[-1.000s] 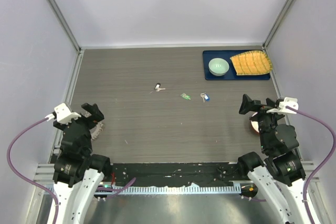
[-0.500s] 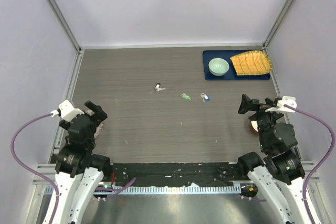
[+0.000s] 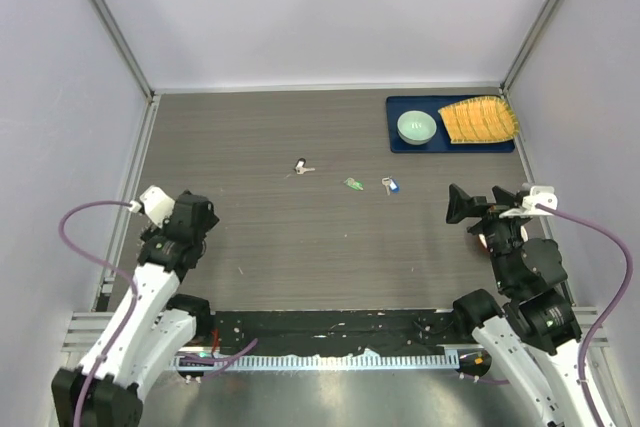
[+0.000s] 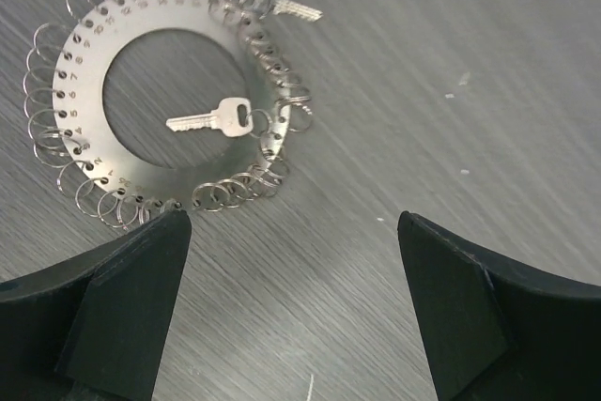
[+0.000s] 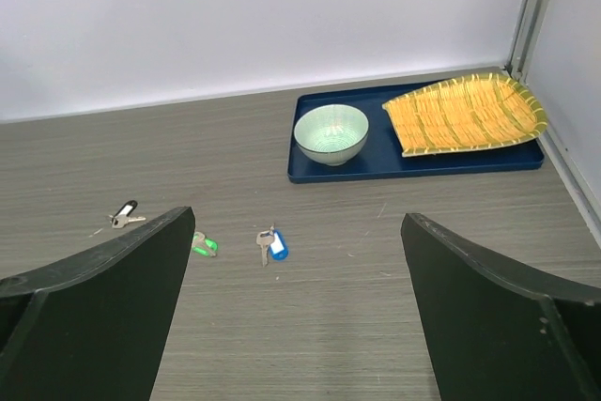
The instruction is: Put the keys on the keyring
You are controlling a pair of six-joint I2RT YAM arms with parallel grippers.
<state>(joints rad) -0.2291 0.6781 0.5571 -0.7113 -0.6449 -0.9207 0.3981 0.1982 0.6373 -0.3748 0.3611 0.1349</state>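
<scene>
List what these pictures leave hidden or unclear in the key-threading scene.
1. Top view: the flat grey metal keyring disc is out of sight under the left arm.
2. Right wrist view: the green-headed silver key is partly behind a finger of the right gripper.
3. Top view: a reddish round object sits mostly under the right arm, so it cannot be identified.
4. Top view: the keys' teeth are too small to make out.

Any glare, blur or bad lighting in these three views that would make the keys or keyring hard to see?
Top external: even light, sharp, but glare on the metal base plate, and the green key and blue key are tiny. Left wrist: keyring crisp, slight sheen; left claw dark. Right wrist: clear, soft shadows; right claw near-black.
</scene>
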